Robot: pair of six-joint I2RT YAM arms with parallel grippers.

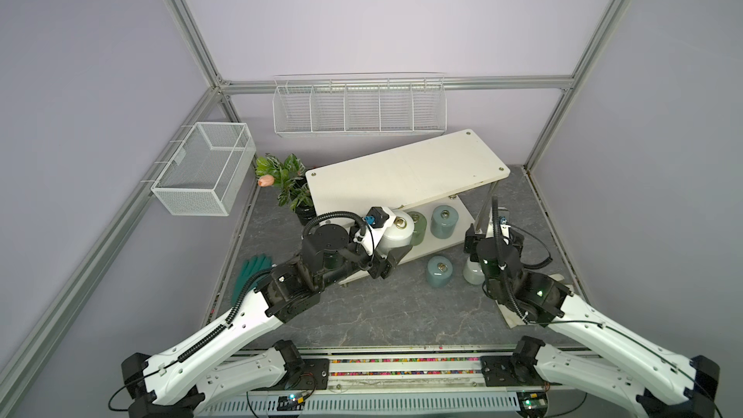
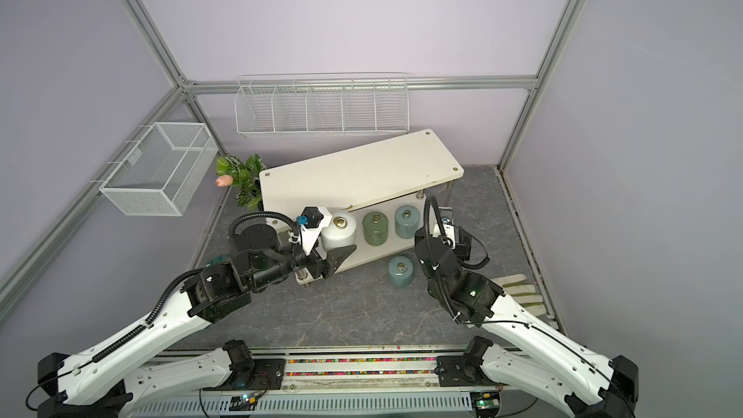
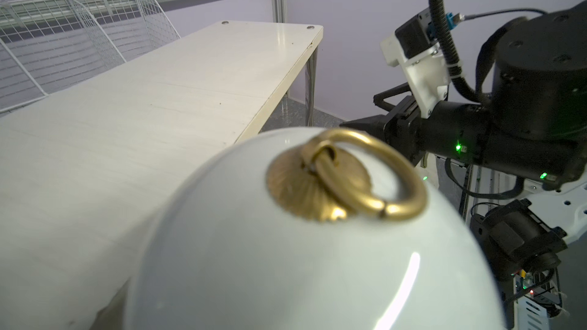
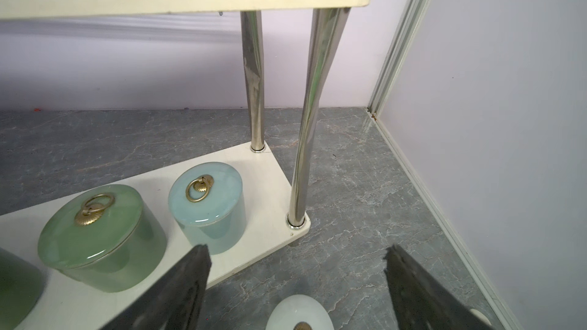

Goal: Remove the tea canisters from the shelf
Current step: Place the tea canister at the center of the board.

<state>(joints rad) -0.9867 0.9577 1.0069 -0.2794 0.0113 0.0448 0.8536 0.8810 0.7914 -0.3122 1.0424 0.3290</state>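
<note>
One white canister [image 2: 339, 235] upright, ring [image 2: 342, 222] upward

Setting: a robotics lab test cell, not a lived-in room.

Evidence:
- An open aluminium frame [image 1: 183, 22] boxes in the work area, with plain lilac wall panels [image 1: 362, 14] behind its bars.
- The floor is a grey marble-print mat [image 1: 382, 315].
- Two white-and-black robot arms [image 1: 225, 335] are mounted on a metal rail [image 1: 402, 367] along the near edge.
- A slotted cable duct [image 1: 382, 402] and a small circuit board [image 1: 532, 400] with a lit LED sit just below the rail. Loose cables run to the arms.
- The only household items are a shelf [image 1: 406, 170], wire baskets [image 1: 360, 114], a potted plant [image 1: 285, 178], gloves and jars [image 2: 374, 229], all inside the frame.
</note>
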